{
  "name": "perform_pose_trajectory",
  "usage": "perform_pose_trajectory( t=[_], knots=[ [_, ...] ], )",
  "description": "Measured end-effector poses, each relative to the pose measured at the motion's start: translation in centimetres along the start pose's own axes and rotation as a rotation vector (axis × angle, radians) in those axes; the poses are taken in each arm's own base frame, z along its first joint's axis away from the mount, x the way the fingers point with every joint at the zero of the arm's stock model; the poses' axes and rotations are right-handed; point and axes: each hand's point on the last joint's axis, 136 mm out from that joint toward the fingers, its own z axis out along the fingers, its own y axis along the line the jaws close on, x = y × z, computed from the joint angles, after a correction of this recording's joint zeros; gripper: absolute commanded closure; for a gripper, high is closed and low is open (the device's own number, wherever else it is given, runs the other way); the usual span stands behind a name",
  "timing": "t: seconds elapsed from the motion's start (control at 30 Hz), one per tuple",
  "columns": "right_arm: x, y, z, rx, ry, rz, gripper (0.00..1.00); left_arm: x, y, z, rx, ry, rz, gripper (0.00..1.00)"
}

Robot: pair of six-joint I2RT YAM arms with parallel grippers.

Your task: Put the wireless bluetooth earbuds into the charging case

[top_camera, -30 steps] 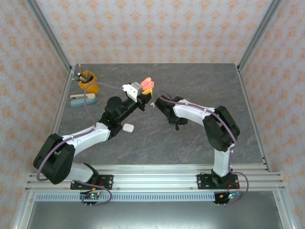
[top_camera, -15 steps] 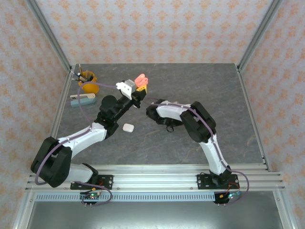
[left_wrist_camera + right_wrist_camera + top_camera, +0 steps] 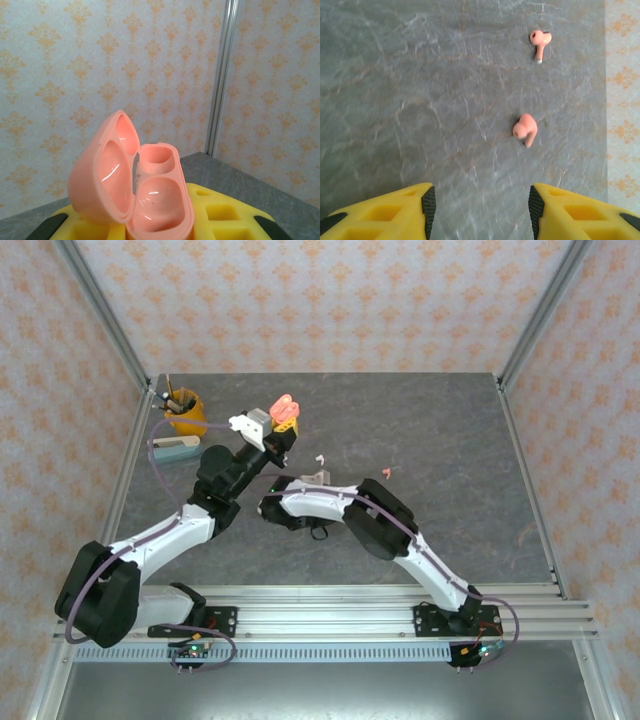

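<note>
A salmon charging case stands with its lid open and both wells empty. My left gripper is shut on its base and holds it above the table. Two salmon earbuds lie loose on the grey table: one just ahead and right of my right gripper, the other farther off. From above, the earbuds lie right of the held case. My right gripper is open with bare table between its yellow fingers. The right arm reaches left across the table.
An orange cup holding pens and a flat teal-and-white item sit at the back left. Aluminium frame posts and patterned walls close in the table. A wall runs close along the right of the right wrist view.
My right arm has swung left across the table and now covers the small white case that lay there. My left gripper has carried the salmon case a little left.
</note>
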Motion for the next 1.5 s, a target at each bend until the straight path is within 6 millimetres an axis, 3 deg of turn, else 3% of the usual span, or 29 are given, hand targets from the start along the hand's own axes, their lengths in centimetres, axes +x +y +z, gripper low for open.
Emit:
perform_pose_trajectory(
  t=[0.27,0.4,0.6,0.77,1.1,1.27,1.5],
  knots=[
    [-0.3,-6.9,0.6,-0.143,0.040,0.184,0.46,-0.9,-0.2,-0.5,0.003,-0.012,0.004,1.00],
    [-0.6,-8.5,2.2,-0.264,0.084,0.255,0.50,-1.1,-0.2,-0.9,0.002,-0.003,0.005,1.00],
    [0.1,-8.3,6.4,-0.411,0.209,0.350,0.64,-0.4,-0.2,-1.0,-0.001,0.032,0.000,1.00],
    [0.3,-7.8,8.4,-0.506,0.280,0.404,0.67,0.3,-0.1,-1.0,-0.003,0.059,-0.004,1.00],
    [0.4,-6.2,7.4,-0.656,0.280,0.400,0.81,0.6,-0.1,-0.4,-0.001,0.076,-0.010,1.00],
    [1.3,-5.6,7.7,-0.669,0.296,0.390,0.85,1.0,-0.1,-0.1,0.003,0.089,-0.013,1.00],
    [0.8,-5.4,7.8,-0.679,0.285,0.402,0.86,1.2,-0.1,0.0,0.004,0.095,-0.014,1.00]
  ],
)
